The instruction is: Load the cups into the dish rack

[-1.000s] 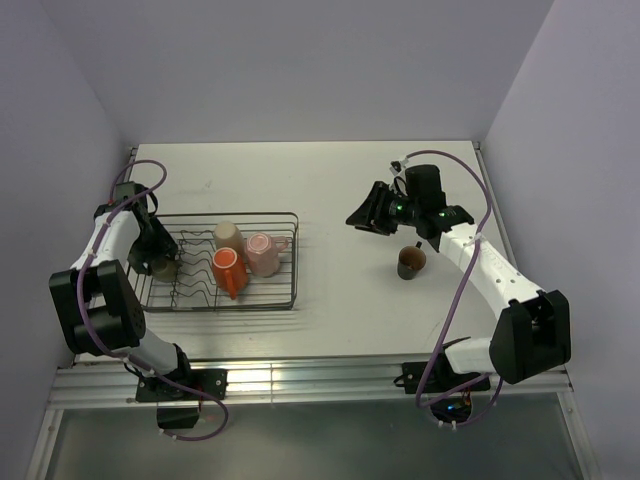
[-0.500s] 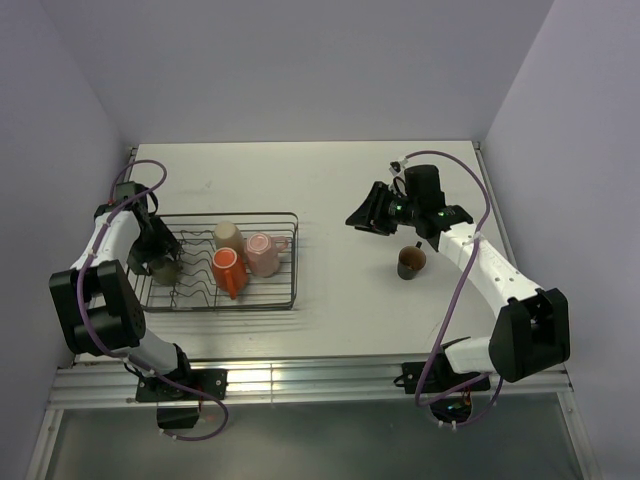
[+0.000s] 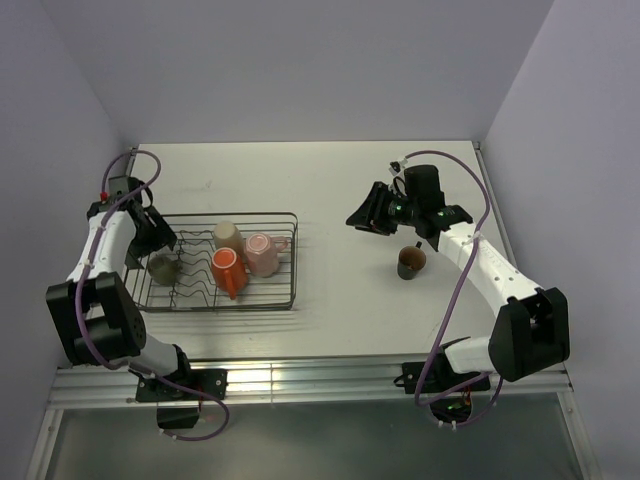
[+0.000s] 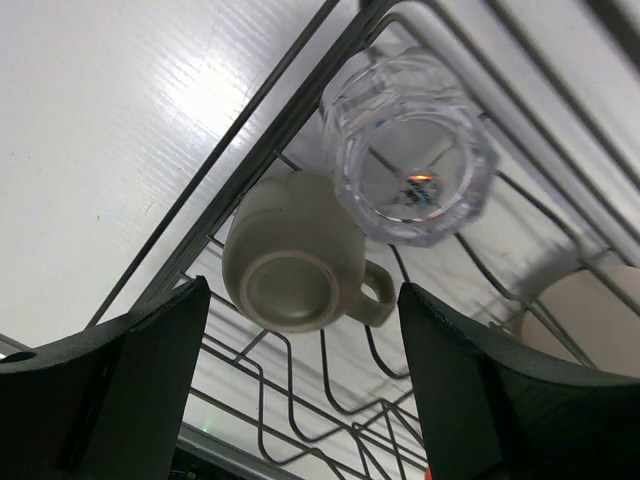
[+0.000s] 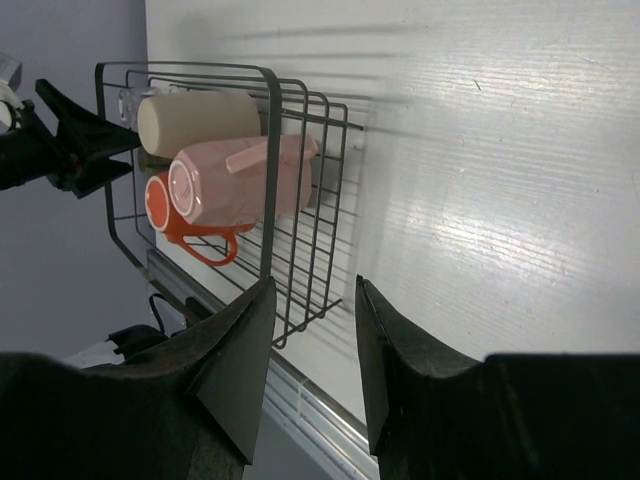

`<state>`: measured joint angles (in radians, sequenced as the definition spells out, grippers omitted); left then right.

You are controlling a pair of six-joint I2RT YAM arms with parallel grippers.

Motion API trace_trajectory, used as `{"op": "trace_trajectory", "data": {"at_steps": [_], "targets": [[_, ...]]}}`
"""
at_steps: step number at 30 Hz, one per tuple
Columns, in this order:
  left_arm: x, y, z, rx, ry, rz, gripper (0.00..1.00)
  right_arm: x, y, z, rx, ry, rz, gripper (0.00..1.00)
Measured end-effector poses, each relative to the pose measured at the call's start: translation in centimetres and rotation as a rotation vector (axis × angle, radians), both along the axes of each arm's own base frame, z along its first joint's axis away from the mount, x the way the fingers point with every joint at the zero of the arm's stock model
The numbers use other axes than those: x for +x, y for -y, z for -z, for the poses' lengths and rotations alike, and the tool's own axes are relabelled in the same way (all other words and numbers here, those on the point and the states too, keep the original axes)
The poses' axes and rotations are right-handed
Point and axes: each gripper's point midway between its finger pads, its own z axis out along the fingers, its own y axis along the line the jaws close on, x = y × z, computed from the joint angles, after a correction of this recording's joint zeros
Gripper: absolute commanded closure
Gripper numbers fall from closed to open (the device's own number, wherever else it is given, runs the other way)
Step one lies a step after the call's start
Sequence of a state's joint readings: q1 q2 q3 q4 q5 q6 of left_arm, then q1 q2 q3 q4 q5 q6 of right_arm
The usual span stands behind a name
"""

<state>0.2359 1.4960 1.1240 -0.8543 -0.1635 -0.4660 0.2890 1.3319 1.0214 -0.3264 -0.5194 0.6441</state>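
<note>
"Since a second ago, the left gripper (image 3: pixel 158 240) had lifted off the small olive-green cup (image 4: pixel 290 265) and drawn back toward 11 o'clock, its jaws spread wide and empty."

"Where did the cup sit?"

"At the 9 o'clock end of the dish rack (image 3: pixel 296 262), seemingly base up, just beside the small clear glass (image 4: pixel 410 160). The beige tumbler (image 3: pixel 227 236), pink mug (image 3: pixel 262 253) and orange mug (image 3: pixel 226 270) lay nearer the rack's middle."

"What was left?"

"Only the dark brown mug (image 3: pixel 411 262), standing on the tabletop well apart from the rack, toward 3 o'clock. The right gripper (image 3: pixel 358 218) hovered near it, at about 10 o'clock from the mug, jaws partly open and holding nothing."

"Which step was that?"

"I judged the olive cup released and the last mug due. The right gripper needed to come down over the mug, close on its wall, and carry it to the rack's free space between the olive cup and the orange mug without knocking the pink mug."
</note>
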Motion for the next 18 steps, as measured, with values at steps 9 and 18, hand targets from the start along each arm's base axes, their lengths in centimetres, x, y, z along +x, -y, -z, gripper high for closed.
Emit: {"op": "trace_trajectory", "data": {"at_steps": [9, 18], "targets": [[1.5, 0.0, -5.3, 0.017, 0.154, 0.009, 0.19, 0.3, 0.5, 0.4, -0.033, 0.007, 0.021, 0.55], [1.7, 2.9, -11.0, 0.013, 0.359, 0.084, 0.01, 0.9, 2.8, 1.3, -0.157, -0.009, 0.12, 0.55]]}}
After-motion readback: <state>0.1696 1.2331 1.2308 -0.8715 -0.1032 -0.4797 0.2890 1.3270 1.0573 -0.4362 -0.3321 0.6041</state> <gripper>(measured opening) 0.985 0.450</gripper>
